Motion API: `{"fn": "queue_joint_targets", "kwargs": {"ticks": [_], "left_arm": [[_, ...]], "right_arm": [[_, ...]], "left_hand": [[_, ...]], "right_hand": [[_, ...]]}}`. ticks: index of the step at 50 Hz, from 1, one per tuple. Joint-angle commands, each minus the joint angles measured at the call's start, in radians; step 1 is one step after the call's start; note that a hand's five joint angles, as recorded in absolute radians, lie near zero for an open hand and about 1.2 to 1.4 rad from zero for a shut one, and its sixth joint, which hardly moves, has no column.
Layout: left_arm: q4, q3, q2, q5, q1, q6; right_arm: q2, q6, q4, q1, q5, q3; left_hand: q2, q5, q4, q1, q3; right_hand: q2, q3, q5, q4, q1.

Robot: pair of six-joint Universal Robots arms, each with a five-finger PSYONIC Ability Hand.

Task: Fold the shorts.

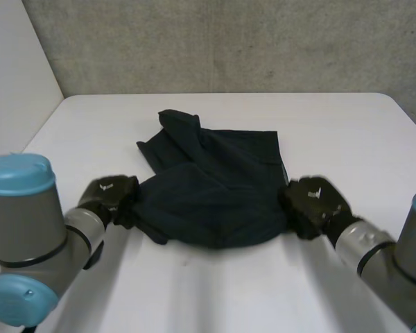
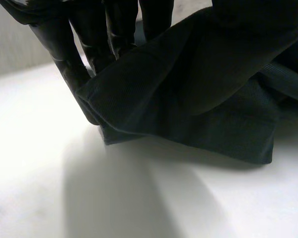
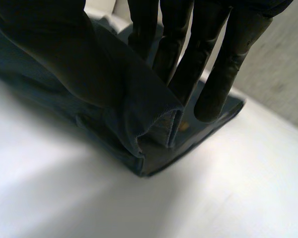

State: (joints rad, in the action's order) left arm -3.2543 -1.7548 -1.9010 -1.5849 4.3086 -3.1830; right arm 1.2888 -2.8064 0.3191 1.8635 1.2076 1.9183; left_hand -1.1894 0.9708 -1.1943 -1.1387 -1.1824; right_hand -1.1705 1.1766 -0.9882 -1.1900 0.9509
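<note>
Fingers point(image 2: 94, 34) of the left hand point(image 1: 109, 195) pinch the left edge of the dark shorts point(image 1: 215, 194), seemingly against the thumb; the right hand point(image 1: 310, 205) clamps the right edge likewise. Shorts lie bunched mid-frame on the white table point(image 1: 347, 132).

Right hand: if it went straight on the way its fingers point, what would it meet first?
The right hand pinches a fold of the shorts, fingers pointing down. Straight on, they would probably meet the shorts' lower layer just under the fingertips, then the white table; depth there is unclear.
</note>
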Motion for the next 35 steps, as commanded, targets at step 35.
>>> {"fn": "queue_joint_targets", "kwargs": {"ticks": [35], "left_arm": [[-0.087,0.418,-0.156,-0.006,-0.036,-0.753]], "right_arm": [[-0.33,0.212,-0.516,0.144,0.256,-0.982]], "left_hand": [[-0.207,0.251,-0.202,-0.258,-0.214]], "right_hand": [[-0.226,0.22,-0.233,-0.206,0.445]]}}
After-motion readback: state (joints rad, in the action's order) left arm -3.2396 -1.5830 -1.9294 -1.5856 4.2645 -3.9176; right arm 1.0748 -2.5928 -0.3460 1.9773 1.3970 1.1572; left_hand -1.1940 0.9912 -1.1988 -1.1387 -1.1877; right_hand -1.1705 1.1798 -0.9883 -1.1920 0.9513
